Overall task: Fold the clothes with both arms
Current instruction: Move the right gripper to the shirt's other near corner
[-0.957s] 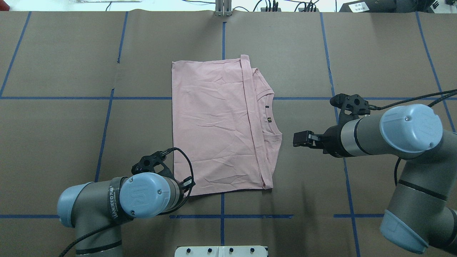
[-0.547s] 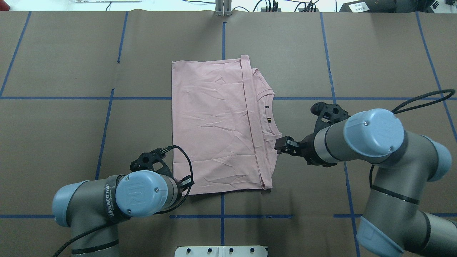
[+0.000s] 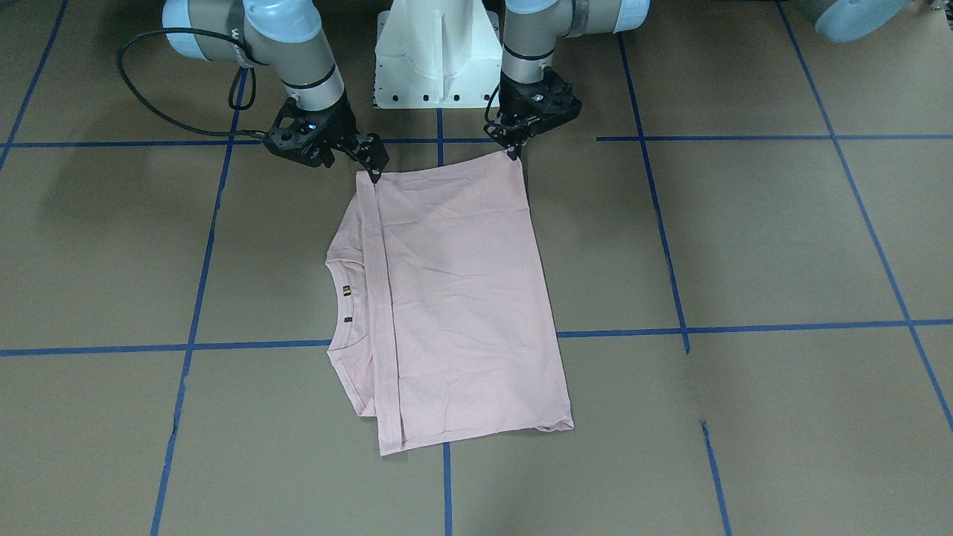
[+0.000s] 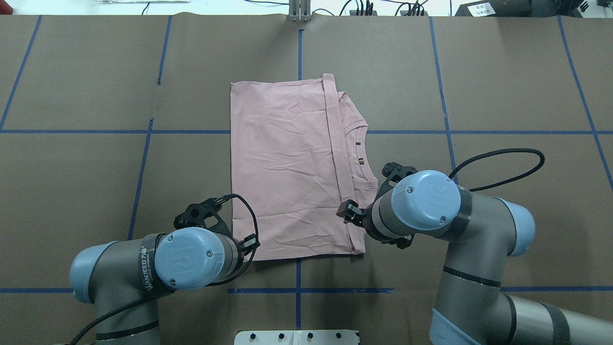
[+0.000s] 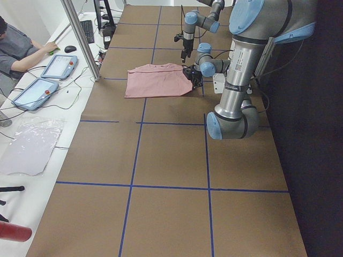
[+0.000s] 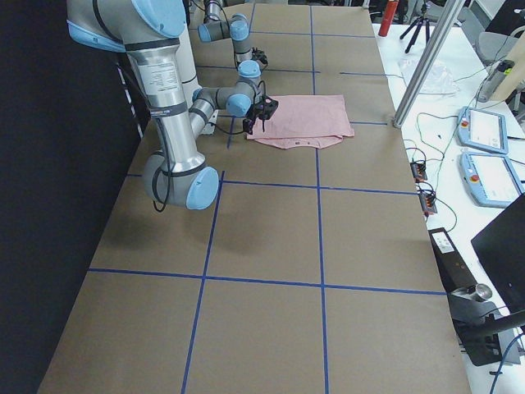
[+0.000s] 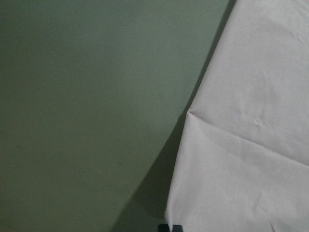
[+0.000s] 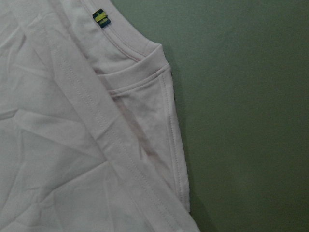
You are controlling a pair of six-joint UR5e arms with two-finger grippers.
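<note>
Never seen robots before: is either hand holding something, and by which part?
Cannot tell: left hand and right hand sit at near corners of the flat-lying T-shirt.

Brown table (image 4: 72, 191) w/ blue tape grid (image 4: 300, 52), white pedestal (image 3: 435, 52) on it.

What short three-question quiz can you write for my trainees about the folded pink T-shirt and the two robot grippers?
1. True or false: the pale pink fabric T-shirt hangs in mid-air.
2. The T-shirt's small dark-and-yellow neck label lies nearer: A) the black left gripper, B) the black right gripper?
3. Fill in: the taped grid lines on the brown table are ___.
Key: 1 false, it lies flat on the table; 2 B; 3 blue.
</note>
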